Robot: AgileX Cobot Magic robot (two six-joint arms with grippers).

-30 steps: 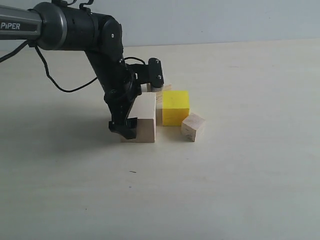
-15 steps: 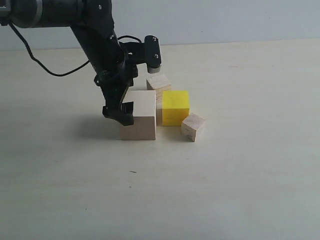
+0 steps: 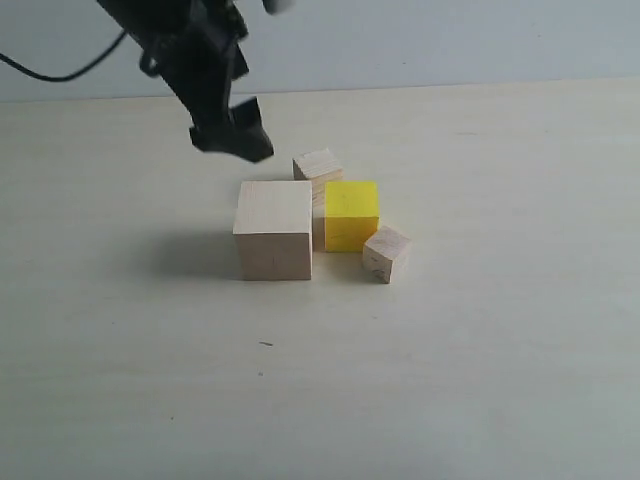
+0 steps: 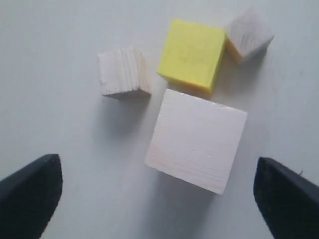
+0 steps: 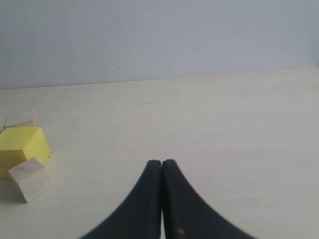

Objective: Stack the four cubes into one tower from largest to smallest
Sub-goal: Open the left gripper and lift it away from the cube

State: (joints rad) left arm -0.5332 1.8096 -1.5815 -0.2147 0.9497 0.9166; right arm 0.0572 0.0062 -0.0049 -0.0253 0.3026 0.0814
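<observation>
Then, our left gripper (image 4: 158, 199) wide-spread, empty, above the grainy, sharp-edged large wood cube (image 3: 274, 240); right gripper (image 5: 162, 199) pinched tight.

Body of the robot. The left arm (image 3: 190, 50) has a black housing of glossy, angular links, with 1 thin black cable (image 3: 60, 77) trailing from it. The left gripper (image 3: 235, 140) is black; its 2 left fingers (image 4: 31, 194) are matte with blunt, rounded tips. The right gripper (image 5: 162, 164) has 2 black right fingers (image 5: 142, 199), curved and tapering to slim tips, 1 bearing a small orange speck (image 5: 180, 231).
</observation>
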